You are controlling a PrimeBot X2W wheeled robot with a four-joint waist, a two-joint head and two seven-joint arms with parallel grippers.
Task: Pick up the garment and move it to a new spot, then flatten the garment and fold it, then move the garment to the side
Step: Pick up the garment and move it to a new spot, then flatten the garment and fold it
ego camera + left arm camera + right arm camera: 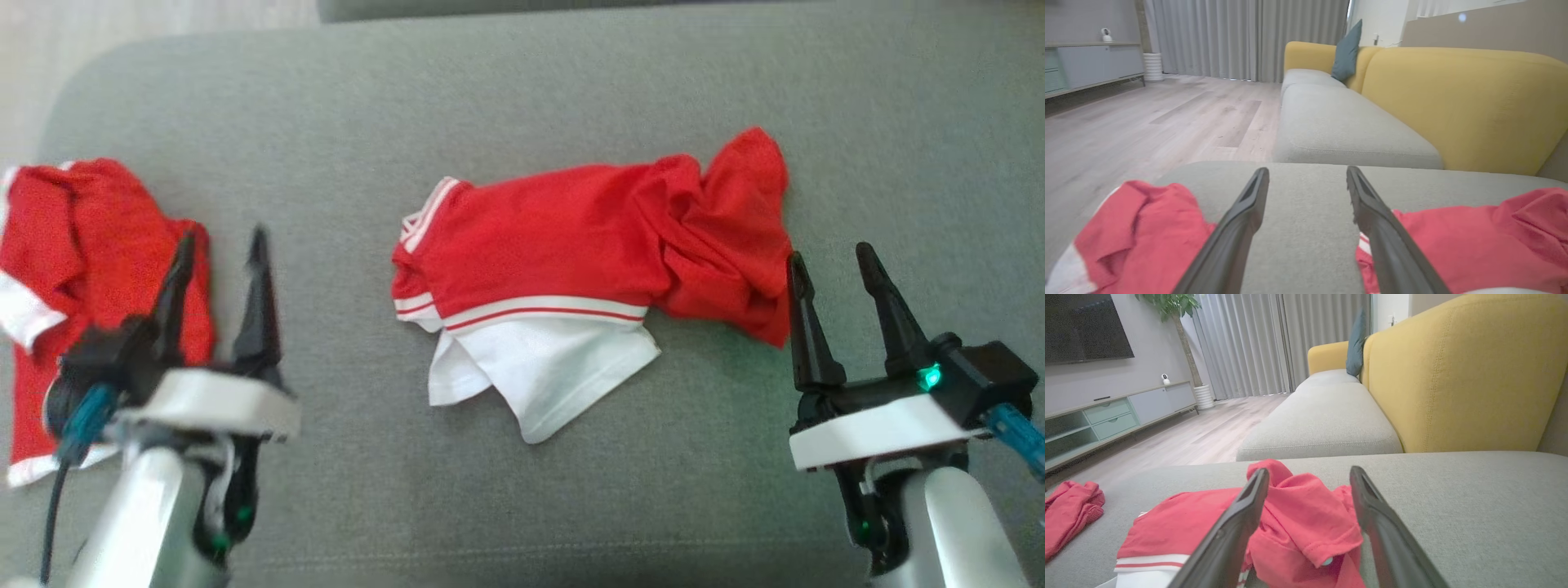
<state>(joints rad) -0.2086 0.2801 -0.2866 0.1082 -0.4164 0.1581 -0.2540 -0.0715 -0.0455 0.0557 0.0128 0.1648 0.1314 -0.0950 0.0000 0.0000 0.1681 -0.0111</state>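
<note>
Middle garment: a red shirt with white striped bands lies across the middle of the grey cushion. Its left half is fairly smooth. Its right end is bunched into deep folds, and a white panel sticks out from under the band on the robot's side.
Side garment: a second red-and-white piece sits at the cushion's left edge, well apart from the first, in a loose, rumpled heap.
Progress: the piece at the edge looks set aside, though not neatly. The middle one looks neither flattened nor folded, so for it the pick-up, spreading, folding and move aside all seem left to do.
Right end effector: its fingers are spread wide with nothing held. It sits just beside the bunched right end. The inner finger overlaps the red edge in the head view, and I cannot tell whether it touches. From the wrist, that bunched cloth lies between and ahead of the fingers.
Left end effector: it is also spread wide and empty, above the right border of the side garment. One finger is over red cloth and the other over bare cushion. The middle garment is well off to its right.
</note>
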